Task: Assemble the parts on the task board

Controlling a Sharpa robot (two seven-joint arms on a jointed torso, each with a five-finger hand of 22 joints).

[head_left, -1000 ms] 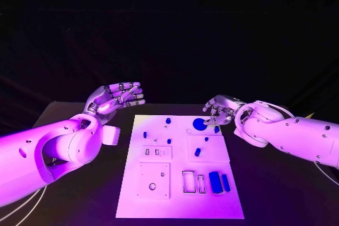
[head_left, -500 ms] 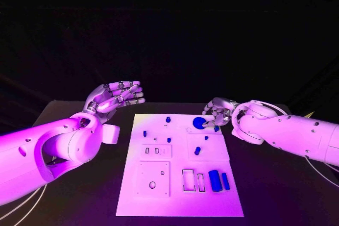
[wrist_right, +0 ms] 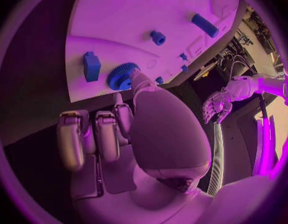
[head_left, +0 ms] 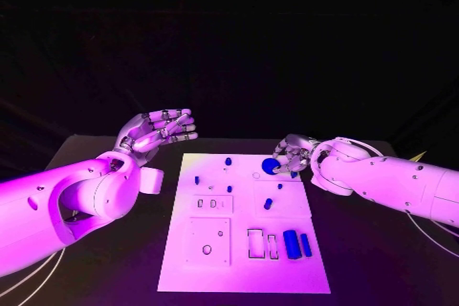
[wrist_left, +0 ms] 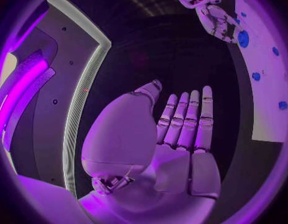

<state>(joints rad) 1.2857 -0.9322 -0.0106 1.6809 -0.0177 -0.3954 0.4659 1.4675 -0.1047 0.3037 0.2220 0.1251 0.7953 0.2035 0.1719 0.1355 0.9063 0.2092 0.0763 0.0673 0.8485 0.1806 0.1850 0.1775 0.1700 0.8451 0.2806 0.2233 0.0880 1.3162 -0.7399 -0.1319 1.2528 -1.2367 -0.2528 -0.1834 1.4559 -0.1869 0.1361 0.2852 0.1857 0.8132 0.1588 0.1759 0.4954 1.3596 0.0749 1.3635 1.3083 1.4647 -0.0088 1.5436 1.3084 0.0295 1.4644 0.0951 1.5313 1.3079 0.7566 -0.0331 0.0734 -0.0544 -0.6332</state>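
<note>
- Over the last second the right hand (head_left: 292,155) has barely moved at the far edge of the task board (head_left: 244,279), and the round blue gear (head_left: 270,166) has stayed put, at about 1 o'clock of the board's middle.
- The right wrist view shows the gear (wrist_right: 122,76) touching a fingertip (wrist_right: 139,79), the other fingers curled back toward the palm. Whether it is pinched or only touched, I cannot tell.
- My reading: the gear is lying still near the far edge as the right hand goes to grasp it, and it is not yet pressed home.
- The left hand (head_left: 158,132) hovers off the board at about 10 o'clock, fingers loosely apart, holding nothing; it has barely shifted in that time.
- Count on the board, head view: one gear.
- Small blue pegs: five that I can make out, at (head_left: 227,162), (head_left: 196,181), (head_left: 229,189), (head_left: 279,186) and (head_left: 268,203); a sixth may hide beside the right hand.
- Long blue bars: two, a thick one (head_left: 290,244) and a thin one (head_left: 305,244), side by side at about 5 o'clock.
- Beside them an open rectangular slot (head_left: 255,244) waits unfilled, so most of the assembly looks undone.
</note>
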